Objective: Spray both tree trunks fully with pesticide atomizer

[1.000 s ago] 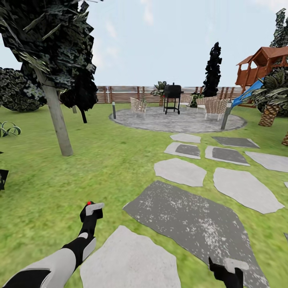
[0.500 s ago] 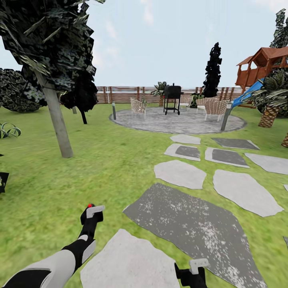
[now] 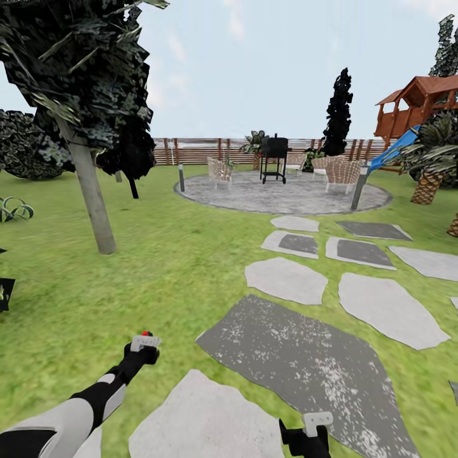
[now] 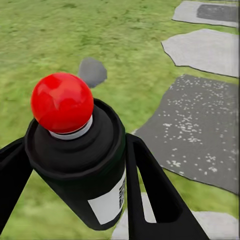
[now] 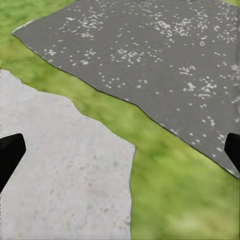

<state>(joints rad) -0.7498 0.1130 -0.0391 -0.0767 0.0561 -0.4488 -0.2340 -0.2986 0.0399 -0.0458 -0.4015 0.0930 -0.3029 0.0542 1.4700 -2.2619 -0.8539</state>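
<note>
Black fingers [image 4: 150, 190] of our left gripper [image 3: 144, 348] are closed on the atomizer [image 4: 82, 165], one on each side of its body, and its red tip [image 4: 62, 102] points away from the wrist. Ahead of this gripper and to its left stands a tree [image 3: 89, 191] with a grey-brown trunk on the lawn [image 3: 178, 267]. Our right gripper [image 5: 120, 150] is wide open and holds nothing; under it lie a pale stone [image 5: 55, 170] and a dark speckled stone [image 5: 150, 55], with grass between them.

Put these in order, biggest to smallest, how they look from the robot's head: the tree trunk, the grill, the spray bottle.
1. Tree trunk
2. Grill
3. Spray bottle

The grill stands far away, so it only looks small.
</note>
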